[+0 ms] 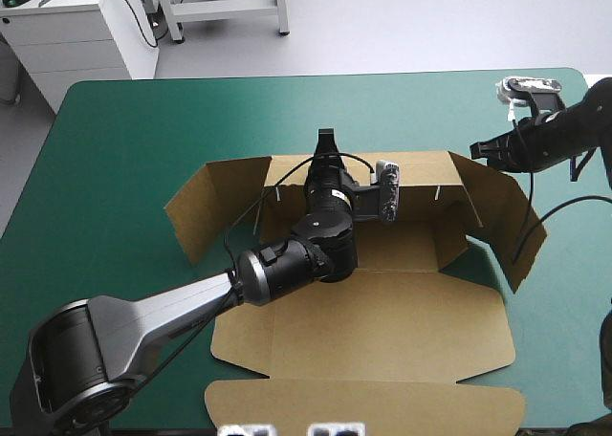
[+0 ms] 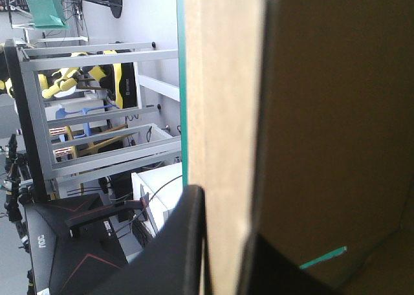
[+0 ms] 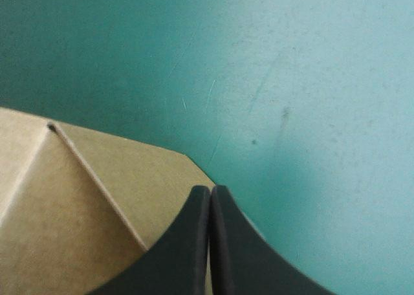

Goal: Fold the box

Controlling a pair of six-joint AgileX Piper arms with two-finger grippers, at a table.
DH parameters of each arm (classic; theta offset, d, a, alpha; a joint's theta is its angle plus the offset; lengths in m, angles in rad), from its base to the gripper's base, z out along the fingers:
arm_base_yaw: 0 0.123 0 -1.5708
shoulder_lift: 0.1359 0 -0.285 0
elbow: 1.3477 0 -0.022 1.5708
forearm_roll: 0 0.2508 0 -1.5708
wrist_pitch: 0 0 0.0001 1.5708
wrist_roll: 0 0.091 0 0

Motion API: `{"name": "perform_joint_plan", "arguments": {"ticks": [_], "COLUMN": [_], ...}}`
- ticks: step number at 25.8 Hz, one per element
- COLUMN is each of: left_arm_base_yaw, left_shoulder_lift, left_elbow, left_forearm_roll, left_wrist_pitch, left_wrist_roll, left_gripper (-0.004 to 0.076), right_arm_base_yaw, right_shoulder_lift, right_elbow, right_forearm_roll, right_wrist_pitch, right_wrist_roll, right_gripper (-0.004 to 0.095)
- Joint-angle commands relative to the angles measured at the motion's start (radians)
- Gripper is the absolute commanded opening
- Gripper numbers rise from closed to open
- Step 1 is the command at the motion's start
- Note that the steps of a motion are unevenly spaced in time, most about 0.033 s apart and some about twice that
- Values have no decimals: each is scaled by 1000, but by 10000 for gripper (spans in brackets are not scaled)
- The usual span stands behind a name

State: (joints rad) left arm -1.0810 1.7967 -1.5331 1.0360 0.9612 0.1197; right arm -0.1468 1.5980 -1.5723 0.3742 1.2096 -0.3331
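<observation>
The brown box (image 1: 382, 321) lies half raised at the table's middle. Its back wall and two side flaps stand up, and its lid lies flat toward the front edge. My left gripper (image 1: 325, 141) reaches over the base to the back wall's top edge. In the left wrist view that wall (image 2: 220, 81) stands edge-on between the black fingers (image 2: 184, 243), and the gripper (image 2: 223, 220) is shut on it. My right gripper (image 1: 475, 151) hovers at the right flap's upper corner. Its fingers meet in one arch (image 3: 210, 191) over the board's corner (image 3: 77, 204), with nothing seen between them.
The teal-green cover (image 1: 105, 159) lies bare to the left of the box and along the far edge (image 1: 382, 101). The flat lid (image 1: 363, 407) reaches nearly to the table's front edge. The right flap (image 1: 507, 235) stands close under my right arm.
</observation>
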Motion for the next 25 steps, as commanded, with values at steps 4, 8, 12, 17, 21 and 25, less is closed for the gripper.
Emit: {"name": "perform_joint_plan", "arguments": {"ticks": [4,8,12,17,21,25], "left_arm_base_yaw": [-12,-12,-12,-12,-12,-12], "left_shoulder_lift": [-44,-44,-44,-44,-44,-44], "left_elbow": [-17,-17,-17,-17,-17,-17], "left_forearm_roll": [-18,-24,-51,-67,-67,-67], "left_wrist_pitch": [-27,-27,-27,-27,-41,-50], "left_wrist_roll": [-20,-20,-18,-16,-16,-16], "left_gripper": [-8,-8,-8,-8,-8,-8], "right_arm_base_yaw": [0,0,0,0,0,0], "right_shoulder_lift": [-103,-133,-183,-302,-377,-387], "right_elbow": [80,162,278,481,636,761], "right_forearm_roll": [35,93,207,395,581,759], "right_wrist_pitch": [37,-3,-119,-274,-359,-392], "right_wrist_roll": [-58,-99,-184,-360,-554,-718], "right_gripper": [-19,-18,-18,-18,-18,-18]}}
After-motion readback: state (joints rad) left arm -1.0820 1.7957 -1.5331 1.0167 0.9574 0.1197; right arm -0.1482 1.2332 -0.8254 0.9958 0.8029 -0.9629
